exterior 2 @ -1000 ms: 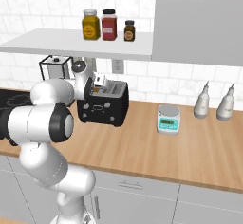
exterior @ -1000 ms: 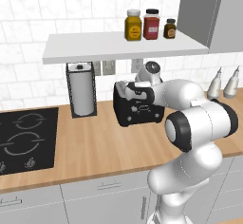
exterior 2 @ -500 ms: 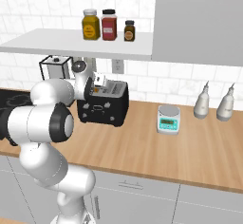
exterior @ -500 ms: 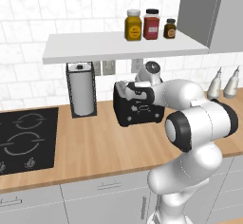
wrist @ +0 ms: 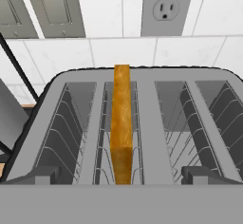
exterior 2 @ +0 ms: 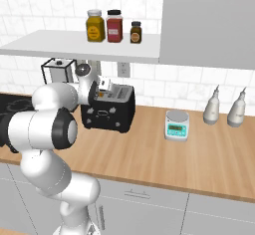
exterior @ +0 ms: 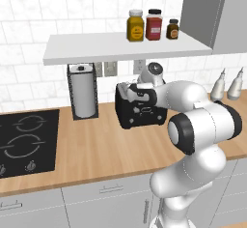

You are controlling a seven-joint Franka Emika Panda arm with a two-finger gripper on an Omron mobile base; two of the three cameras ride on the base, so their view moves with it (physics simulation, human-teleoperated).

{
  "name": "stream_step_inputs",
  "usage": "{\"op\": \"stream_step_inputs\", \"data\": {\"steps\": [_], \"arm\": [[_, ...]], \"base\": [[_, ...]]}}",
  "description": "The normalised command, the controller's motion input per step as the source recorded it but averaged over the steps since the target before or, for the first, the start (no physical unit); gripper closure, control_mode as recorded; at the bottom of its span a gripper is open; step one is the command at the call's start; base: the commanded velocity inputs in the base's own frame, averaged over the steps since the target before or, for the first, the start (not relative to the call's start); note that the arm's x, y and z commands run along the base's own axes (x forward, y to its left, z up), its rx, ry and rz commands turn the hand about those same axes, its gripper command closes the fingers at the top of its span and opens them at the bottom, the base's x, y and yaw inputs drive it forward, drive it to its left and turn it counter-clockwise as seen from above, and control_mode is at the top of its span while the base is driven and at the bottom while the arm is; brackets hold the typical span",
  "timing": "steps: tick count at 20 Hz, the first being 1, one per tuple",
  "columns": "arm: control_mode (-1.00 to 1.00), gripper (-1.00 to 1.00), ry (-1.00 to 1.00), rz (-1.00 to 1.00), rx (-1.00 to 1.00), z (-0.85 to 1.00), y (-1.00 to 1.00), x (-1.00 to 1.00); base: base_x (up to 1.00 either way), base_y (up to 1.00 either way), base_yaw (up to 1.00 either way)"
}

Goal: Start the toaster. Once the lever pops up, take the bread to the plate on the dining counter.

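The black toaster (exterior: 141,115) (exterior 2: 106,114) stands on the wood counter against the tiled wall. My gripper (exterior: 139,94) (exterior 2: 99,92) hovers right over its top, pointing down into the slots. In the hand view the bread (wrist: 122,118) stands on edge in the second-from-left slot of the toaster (wrist: 142,72), golden-brown crust up. My gripper (wrist: 121,174) is open, its fingertips (wrist: 38,174) wide apart on either side of the slice and not touching it. The plate and the dining counter are out of view.
A black-framed paper-towel holder (exterior: 83,92) stands left of the toaster, with the black cooktop (exterior: 24,140) beyond it. A small scale (exterior 2: 177,125) and two bottles (exterior 2: 211,112) sit to the right. A low shelf (exterior: 125,47) with jars hangs just above the hand.
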Motion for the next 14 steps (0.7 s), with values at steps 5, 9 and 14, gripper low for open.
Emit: {"op": "stream_step_inputs", "data": {"steps": [5,9,14], "arm": [[-1.0,-1.0,0.0,0.0,0.0,0.0,0.0,0.0],[-1.0,-1.0,0.0,0.0,0.0,0.0,0.0,0.0],[-1.0,-1.0,0.0,0.0,0.0,0.0,0.0,0.0]], "base": [[0.0,0.0,0.0],[0.0,0.0,0.0],[0.0,0.0,0.0]]}}
